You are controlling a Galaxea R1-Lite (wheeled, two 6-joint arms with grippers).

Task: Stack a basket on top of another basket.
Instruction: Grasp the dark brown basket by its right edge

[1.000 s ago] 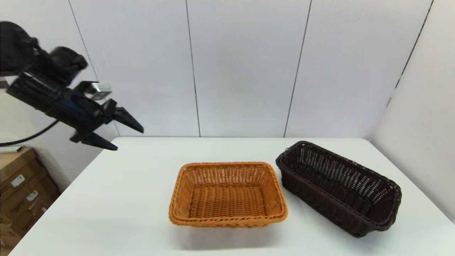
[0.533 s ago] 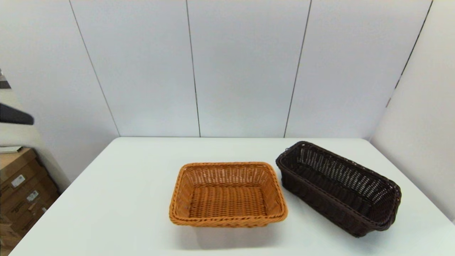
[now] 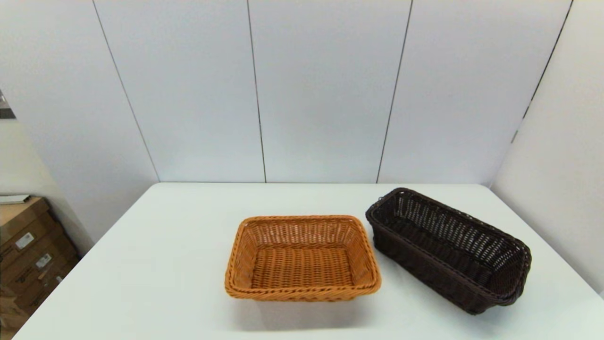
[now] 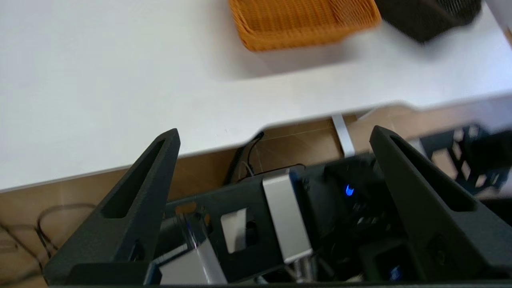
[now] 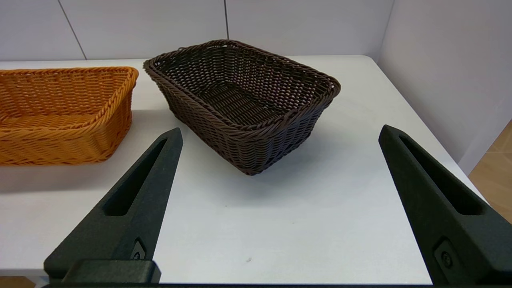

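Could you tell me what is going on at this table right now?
Nothing is being handled yet. The dark brown basket and the orange-tan basket sit side by side on the white table, apart and both empty. The right gripper is open at the near table edge, facing the dark basket. The left gripper, also open, is off the table's near edge, over the floor. The stacking has not begun.
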